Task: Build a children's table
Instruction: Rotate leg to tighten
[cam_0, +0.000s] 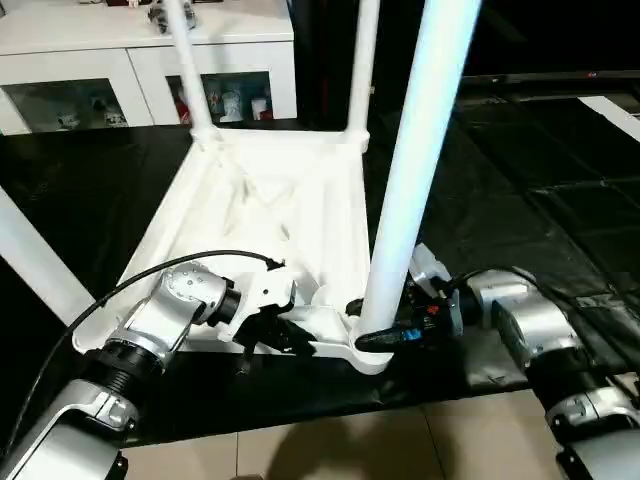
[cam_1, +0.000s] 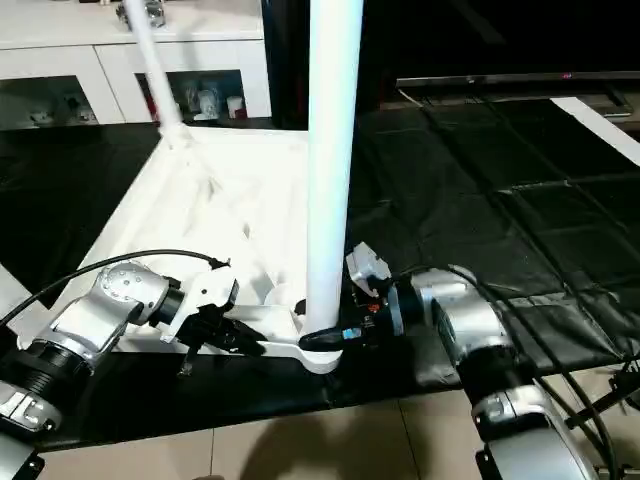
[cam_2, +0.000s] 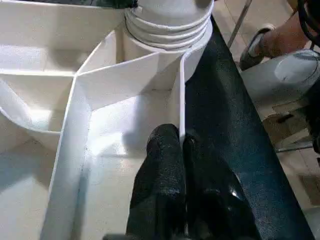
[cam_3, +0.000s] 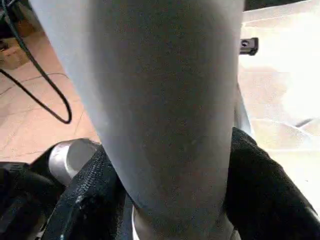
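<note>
While left fingers (cam_2: 182, 150) pinch the tabletop rim (cam_2: 181, 100), right fingers (cam_3: 260, 185) clasp a leg (cam_0: 415, 170)

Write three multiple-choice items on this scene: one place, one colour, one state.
1. Where is the right hand?
A. At the base of the near leg
B. On the cabinet
C. At the top of a far leg

2. What colour is the mat under the table?
A. Blue
B. Black
C. Red

3. How does the table top lie?
A. On its edge
B. Flat side up
C. Ribbed underside up

Key: 1 A, the right hand has a finger on either side of the near leg at its socket. 2 B, the mat is black. 3 C, the table top shows its ribs, and the legs point upward.
</note>
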